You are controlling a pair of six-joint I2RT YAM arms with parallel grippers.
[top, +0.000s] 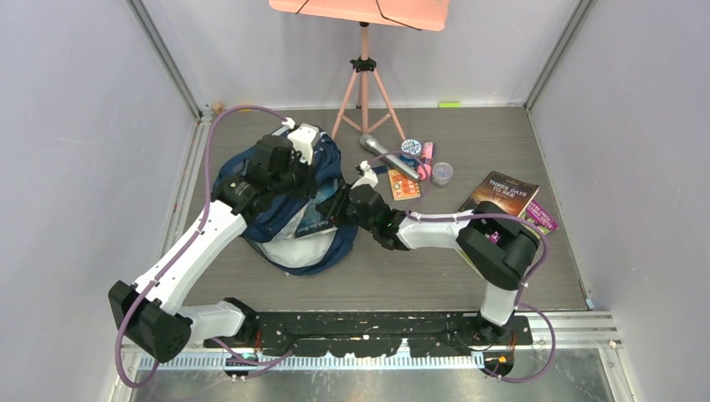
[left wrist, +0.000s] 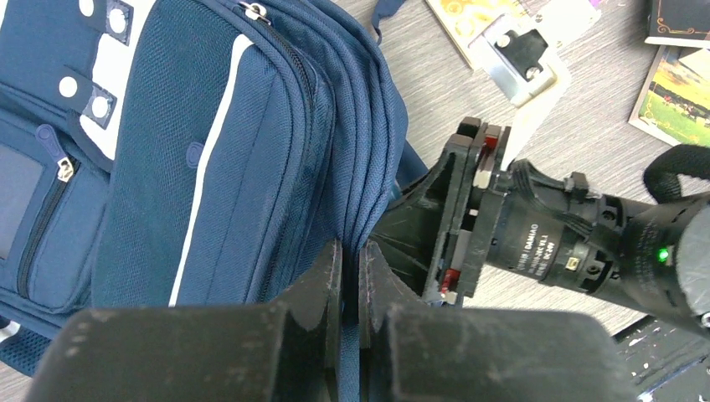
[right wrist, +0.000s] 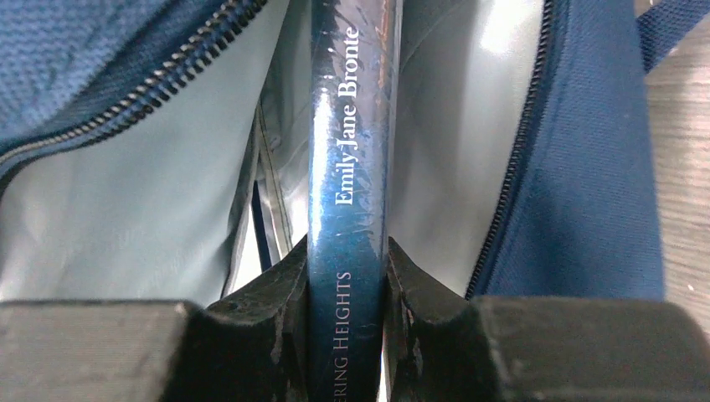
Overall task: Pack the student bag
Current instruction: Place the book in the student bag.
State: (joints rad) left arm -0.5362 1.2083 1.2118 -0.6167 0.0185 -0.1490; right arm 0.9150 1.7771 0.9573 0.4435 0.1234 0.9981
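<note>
While the grey table [top: 402, 280] takes up most of the walled cell, the student bag [top: 342, 241] lies on its left half, ahead of the left arm's base. It is navy with thin white stripes, its main compartment is unzipped, and the light grey lining [right wrist: 126, 201] shows. Both arms reach over it from the near edge. A pink stand [top: 363, 79] on three legs rises at the far edge of the table, behind the bag.

The left gripper [left wrist: 350, 260] sits at the bag's right side with its jaws pressed together on a fold of the navy fabric beside the zip. The right gripper [right wrist: 347, 268] points into the open compartment. Its jaws pinch a blue book [right wrist: 352, 126] by the spine, which reads "Emily Jane Bronte". The book is tilted well over in the bag's opening, its far end down inside the bag.

To the right of the bag, well apart from it, a dark book [top: 500, 194] lies flat on the table, overlapping a purple one [top: 540, 218]. Nearer the stand's feet lie a grey microphone [top: 387, 155], a small orange booklet [top: 403, 184], a pink item [top: 426, 159] and a small clear cup [top: 441, 173], all close together.
</note>
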